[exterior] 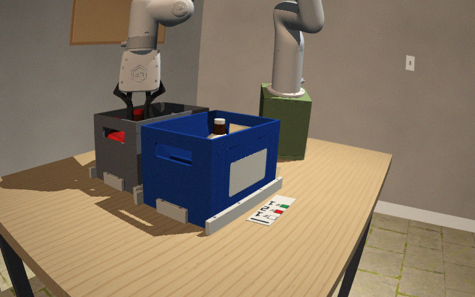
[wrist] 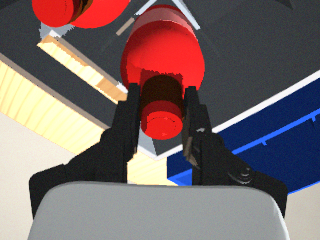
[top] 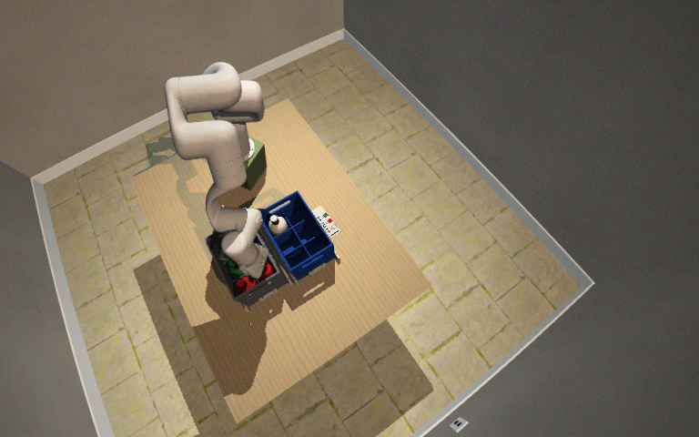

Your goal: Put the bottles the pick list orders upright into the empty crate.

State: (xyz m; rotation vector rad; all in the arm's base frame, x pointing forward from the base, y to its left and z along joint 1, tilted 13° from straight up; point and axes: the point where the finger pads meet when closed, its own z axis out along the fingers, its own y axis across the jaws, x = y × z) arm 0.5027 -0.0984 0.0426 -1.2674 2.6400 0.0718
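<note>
My gripper [exterior: 138, 118] [wrist: 161, 99] is shut on the neck of a red-label bottle [wrist: 162, 52] [exterior: 138, 112]. The bottle is upright and slightly raised, its lower part still inside the grey crate [top: 260, 294] [exterior: 119, 159]. Another red bottle [top: 242, 285] [wrist: 54, 11] stands in that crate, and a green bottle [top: 234, 267] shows partly beside the arm. The arm hides the rest. The blue crate [top: 315, 268] [exterior: 178, 185] holds one white-label bottle [top: 278, 225] [exterior: 219, 127], upright in a rear compartment. From its black bar, the pick list [top: 334, 227] [exterior: 259, 219] reads white 1, red 2, green 1.
The crates stand side by side, level, with low pale rails [exterior: 245, 205] around their bases. Divider walls split the blue crate; its other compartments look empty. The arm's green pedestal [top: 254, 167] [exterior: 289, 129] stands behind the crates.
</note>
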